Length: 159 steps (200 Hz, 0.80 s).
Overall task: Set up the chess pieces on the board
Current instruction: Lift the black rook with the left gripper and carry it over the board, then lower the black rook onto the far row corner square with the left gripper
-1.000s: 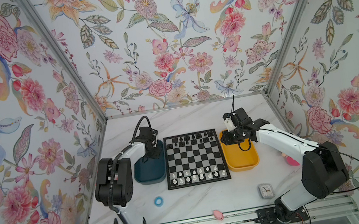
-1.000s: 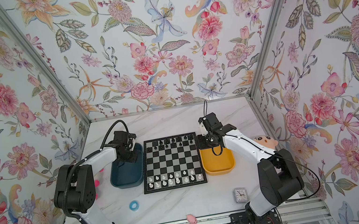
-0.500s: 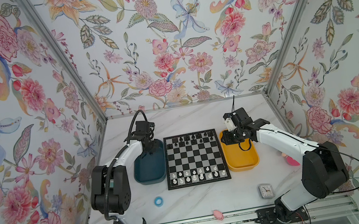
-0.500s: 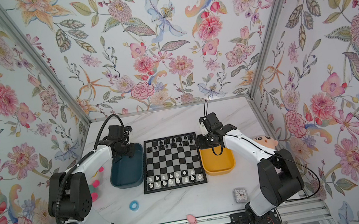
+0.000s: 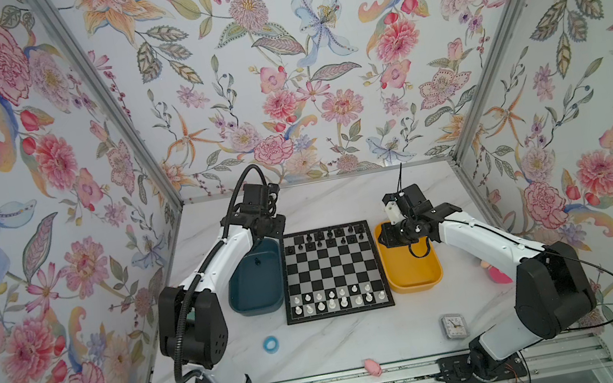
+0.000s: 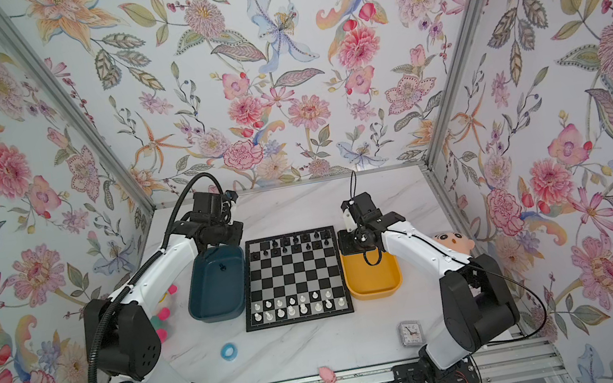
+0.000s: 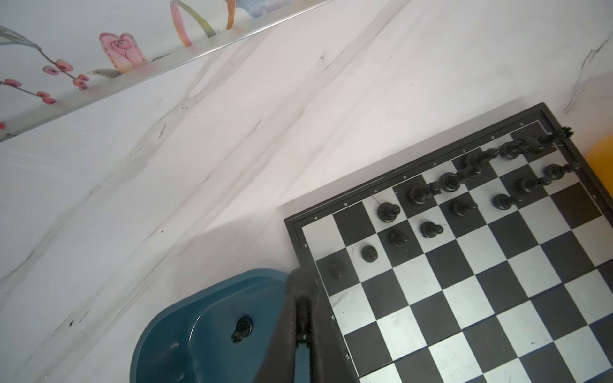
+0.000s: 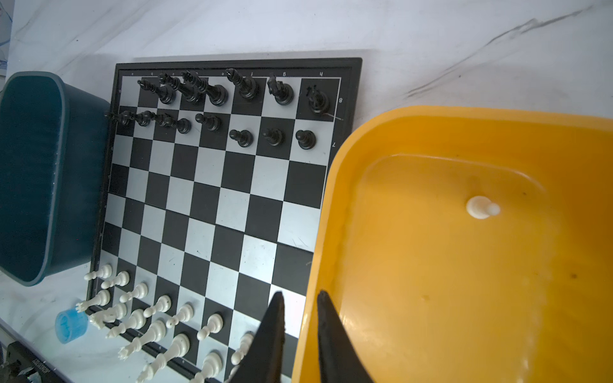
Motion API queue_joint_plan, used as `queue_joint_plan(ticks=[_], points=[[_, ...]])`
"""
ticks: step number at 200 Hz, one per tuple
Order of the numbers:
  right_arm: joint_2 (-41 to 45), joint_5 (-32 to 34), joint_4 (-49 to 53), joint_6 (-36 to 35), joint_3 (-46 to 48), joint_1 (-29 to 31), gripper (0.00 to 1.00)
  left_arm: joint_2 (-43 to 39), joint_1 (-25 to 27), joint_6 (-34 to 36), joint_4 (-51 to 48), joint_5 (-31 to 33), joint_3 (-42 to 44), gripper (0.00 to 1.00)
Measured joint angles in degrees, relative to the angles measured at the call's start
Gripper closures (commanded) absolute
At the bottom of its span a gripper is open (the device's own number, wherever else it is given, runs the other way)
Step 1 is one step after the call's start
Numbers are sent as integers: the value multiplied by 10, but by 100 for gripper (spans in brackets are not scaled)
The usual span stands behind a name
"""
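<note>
1 pawn [image 8: 481,208] in yellow bin [image 8: 464,116] — right gripper [image 8: 300,293] seemingly empty.

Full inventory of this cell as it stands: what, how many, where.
board: 1, black and silver, table centre
black chess pieces: 14, board's far two rows
black piece: 1, in teal bin
white chess pieces: 15, board's near two rows
white pawn: 1, in yellow bin
teal bin: 1, left of board
yellow bin: 1, right of board
ring: 1, blue, front-left of board
clock: 1, front right
pink toy: 1, front table edge
doll: 1, behind right arm
left gripper: shut, over teal bin's edge
right gripper: open, empty, at yellow bin's rim
</note>
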<state>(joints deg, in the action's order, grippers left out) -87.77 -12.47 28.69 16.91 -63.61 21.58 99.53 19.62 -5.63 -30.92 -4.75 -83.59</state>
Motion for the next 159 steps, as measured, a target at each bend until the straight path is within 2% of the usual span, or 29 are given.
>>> queue_joint_plan(ticks=[95, 159], points=[[0, 0, -5, 0, 19, -4, 79, 123, 54, -30, -10, 5, -76, 100], [0, -2, -11, 0, 30, -11, 79, 153, 59, -39, -25, 7, -84, 100]])
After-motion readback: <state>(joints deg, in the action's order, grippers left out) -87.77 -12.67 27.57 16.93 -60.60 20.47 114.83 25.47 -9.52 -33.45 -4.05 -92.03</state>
